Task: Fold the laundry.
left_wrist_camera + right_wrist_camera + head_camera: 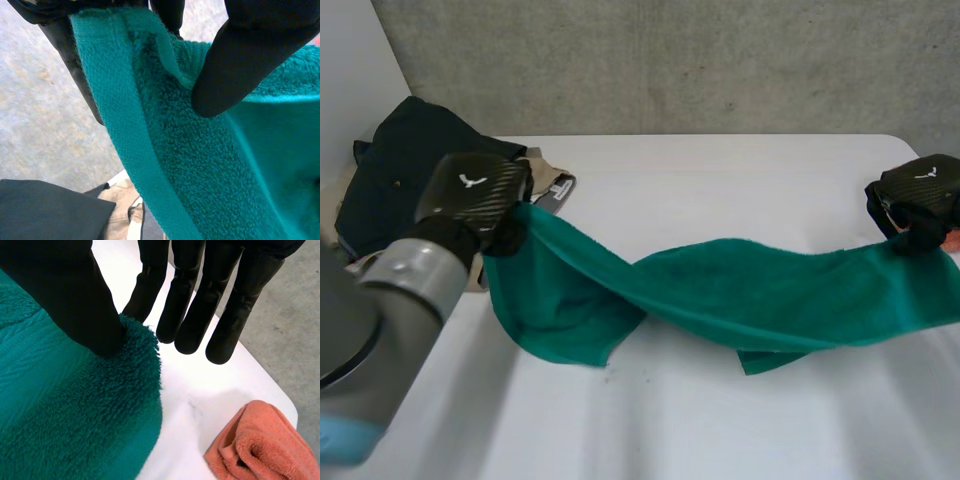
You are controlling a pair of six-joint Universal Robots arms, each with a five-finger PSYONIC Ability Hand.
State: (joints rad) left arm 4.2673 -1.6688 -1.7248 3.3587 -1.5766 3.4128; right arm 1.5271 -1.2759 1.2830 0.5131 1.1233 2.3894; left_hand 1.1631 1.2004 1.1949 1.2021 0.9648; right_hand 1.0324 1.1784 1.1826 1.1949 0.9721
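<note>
A green towel (740, 290) hangs twisted between my two hands above the white table (720, 170); its middle sags onto the tabletop. My left hand (475, 190) holds the towel's left end raised, at the hemmed edge. In the left wrist view the thumb (245, 60) presses the green towel (200, 165) against the fingers behind it. My right hand (920, 190) is at the towel's right end, near the table's far right corner. In the right wrist view its thumb (65, 290) and nearest finger pinch a corner of the green towel (75, 415), while the other fingers stay straight.
A pile of dark and beige clothes (400, 160) lies at the table's back left, below my left hand (45, 210). A folded orange towel (260, 445) sits by the table's right edge, just beyond my right hand (954, 240).
</note>
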